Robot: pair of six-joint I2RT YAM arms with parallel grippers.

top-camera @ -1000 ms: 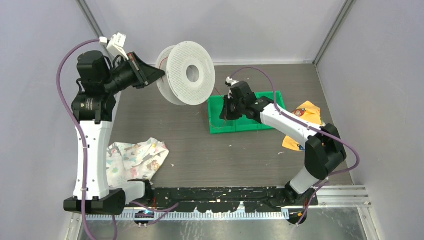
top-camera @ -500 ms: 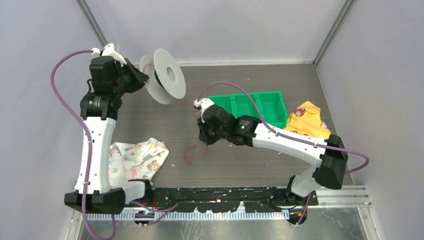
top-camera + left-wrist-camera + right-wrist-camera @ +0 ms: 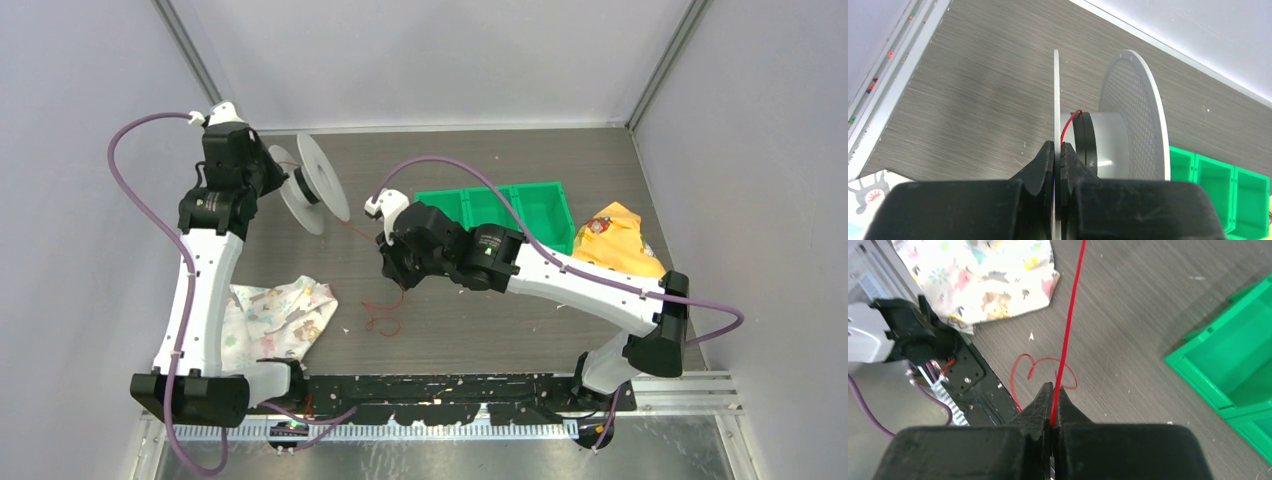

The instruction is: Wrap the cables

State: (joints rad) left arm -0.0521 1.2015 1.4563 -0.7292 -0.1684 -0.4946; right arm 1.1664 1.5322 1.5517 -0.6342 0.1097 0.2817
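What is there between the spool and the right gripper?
Only the cable, a thin red strand stretched from the spool to the right gripper, over the table. The top external view shows it.

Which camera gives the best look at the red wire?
The right wrist view: the red wire runs taut from the right gripper, jaws shut, loose loops beyond. The top view shows only a faint thread; the left wrist view, a short bit at the spool.
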